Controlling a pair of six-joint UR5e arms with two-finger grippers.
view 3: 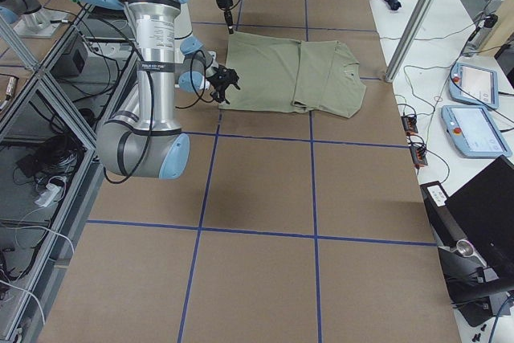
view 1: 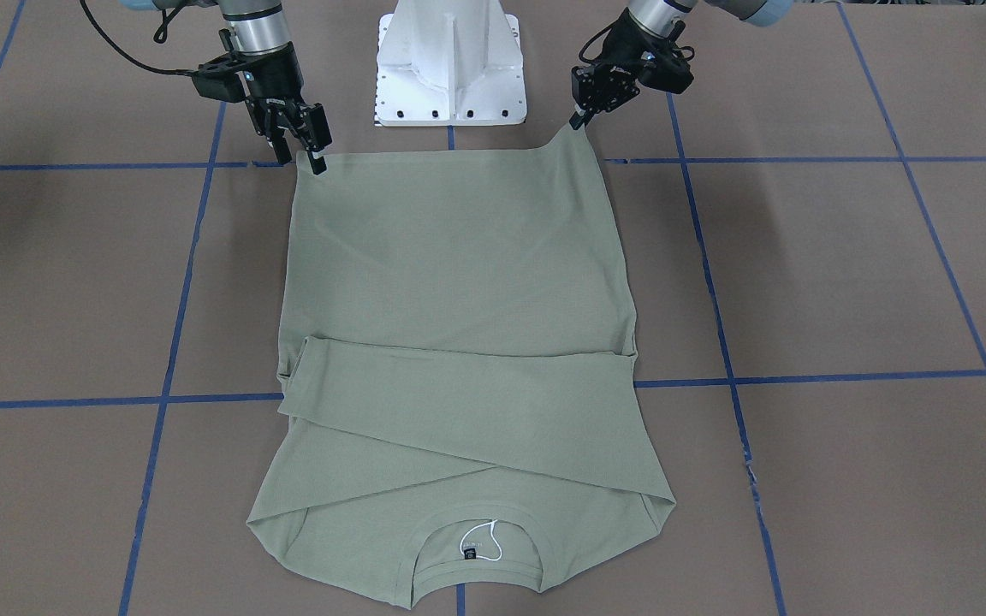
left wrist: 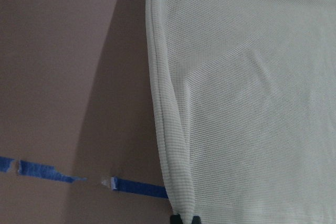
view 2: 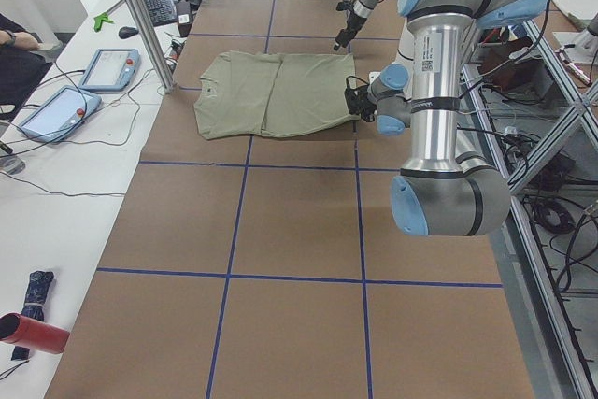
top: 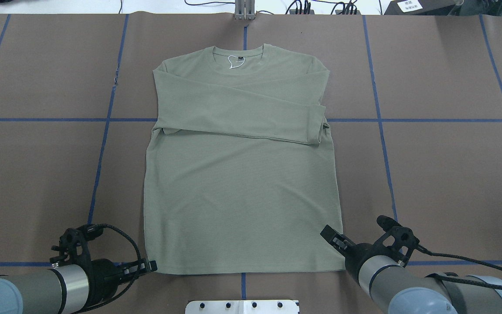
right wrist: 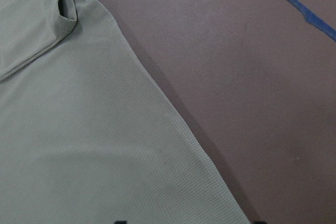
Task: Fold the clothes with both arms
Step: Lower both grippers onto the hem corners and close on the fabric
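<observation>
The sage-green shirt (view 1: pixel 459 282) lies flat on the brown table, collar away from the robot. Both sleeves are folded across the chest, and the black neck label (top: pixel 233 61) shows. My left gripper (view 1: pixel 577 122) is shut on the shirt's left hem corner, which rises in a small peak. The left wrist view shows the hem (left wrist: pixel 173 171) pinched between the fingertips. My right gripper (view 1: pixel 302 159) is open at the other hem corner. In the right wrist view its fingertips stand wide apart on either side of the cloth (right wrist: pixel 79 129).
The white pedestal (view 1: pixel 450 68) stands between the arms, just behind the hem. Blue tape lines (top: pixel 107 126) grid the brown table. A side bench with tablets (view 2: pixel 107 67) and a metal post (view 2: pixel 140 16) runs along the collar side, with a person's arm (view 2: pixel 11 39) there.
</observation>
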